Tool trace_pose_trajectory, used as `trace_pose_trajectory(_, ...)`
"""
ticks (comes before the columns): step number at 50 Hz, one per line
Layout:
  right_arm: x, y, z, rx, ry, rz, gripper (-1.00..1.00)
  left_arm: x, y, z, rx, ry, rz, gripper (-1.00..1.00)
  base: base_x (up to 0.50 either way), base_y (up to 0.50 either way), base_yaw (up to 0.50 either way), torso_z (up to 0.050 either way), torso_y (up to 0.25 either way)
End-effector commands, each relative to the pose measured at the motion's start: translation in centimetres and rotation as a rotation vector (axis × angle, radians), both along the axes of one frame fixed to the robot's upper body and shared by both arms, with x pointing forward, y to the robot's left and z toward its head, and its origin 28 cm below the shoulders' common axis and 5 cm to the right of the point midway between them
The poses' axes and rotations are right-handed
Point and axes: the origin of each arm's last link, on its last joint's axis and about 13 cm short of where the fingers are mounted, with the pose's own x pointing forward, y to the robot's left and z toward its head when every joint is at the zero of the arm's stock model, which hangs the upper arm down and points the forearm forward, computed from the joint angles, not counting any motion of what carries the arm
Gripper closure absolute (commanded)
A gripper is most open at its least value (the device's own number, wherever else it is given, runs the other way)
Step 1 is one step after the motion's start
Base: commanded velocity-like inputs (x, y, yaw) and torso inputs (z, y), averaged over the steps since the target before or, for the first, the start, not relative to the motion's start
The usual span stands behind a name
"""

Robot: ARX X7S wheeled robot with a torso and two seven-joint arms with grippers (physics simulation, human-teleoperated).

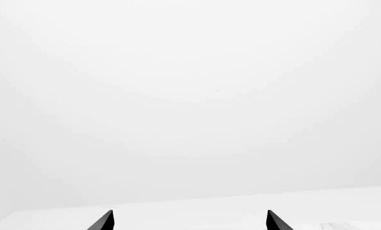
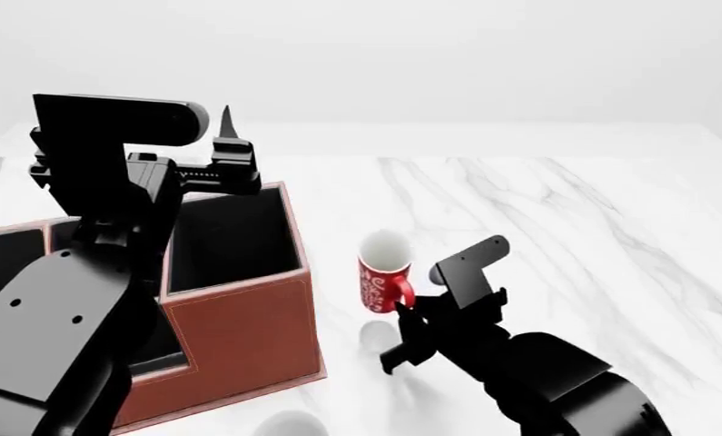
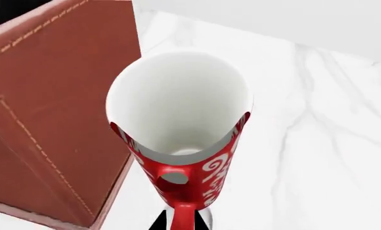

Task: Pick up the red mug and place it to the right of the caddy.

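Observation:
The red mug (image 2: 382, 282) with white print is just right of the caddy (image 2: 245, 327), a reddish-brown box with black-lined compartments. My right gripper (image 2: 407, 307) is shut on the mug's red handle. A shadow on the marble below suggests the mug hangs slightly above the table. In the right wrist view the mug (image 3: 180, 124) shows its white inside, with the handle between my right gripper's (image 3: 184, 223) black fingertips and the caddy wall (image 3: 56, 110) close beside it. My left gripper (image 2: 231, 136) is raised above the caddy's far edge; its wrist view shows it (image 1: 190, 215) open and empty.
The white marble table (image 2: 555, 227) stretches to the right and behind the mug. The rim of a white object (image 2: 291, 423) shows at the bottom edge, in front of the caddy. My left arm (image 2: 82, 272) covers the caddy's left compartments.

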Motion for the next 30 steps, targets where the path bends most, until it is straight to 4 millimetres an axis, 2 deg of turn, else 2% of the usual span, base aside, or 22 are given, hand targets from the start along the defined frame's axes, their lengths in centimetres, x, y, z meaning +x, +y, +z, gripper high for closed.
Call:
trace_pose_trajectory(1,1.2,1.2,-0.6,-0.006,0.034,0.141,1.00,0.1,0.0,0.0,0.000,0.001,0.000,-1.00,0.00,0.00,0.00,0.000,0.000)
trace_pose_trajectory(4,1.4,1.3,-1.6,-0.019,0.056,0.141,1.00,0.1,0.0,-0.1,-0.002,0.003,0.000,-1.00,0.00,0.00,0.00,0.000,0.000)
trace_pose_trajectory(15,2.0,1.3,-3.0,-0.023,0.098,0.098,1.00,0.2,0.0,-0.1,-0.002,0.004,0.001,-1.00,0.00,0.00,0.00,0.000,0.001)
trace_pose_trajectory(16,2.0,1.5,-3.8,-0.033,0.138,0.109,1.00,0.1,0.0,-0.2,-0.002,0.005,0.001,-1.00,0.00,0.00,0.00,0.000,0.000)
trace_pose_trajectory(19,1.8,1.8,-4.8,-0.042,0.168,0.130,1.00,0.2,0.1,-0.2,-0.003,0.006,0.003,-1.00,0.00,0.00,0.00,0.000,0.000)
trace_pose_trajectory(30,1.5,2.3,-6.1,-0.051,0.217,0.162,1.00,0.1,0.1,-0.3,-0.003,0.007,0.003,-1.00,0.00,0.00,0.00,0.000,0.001)
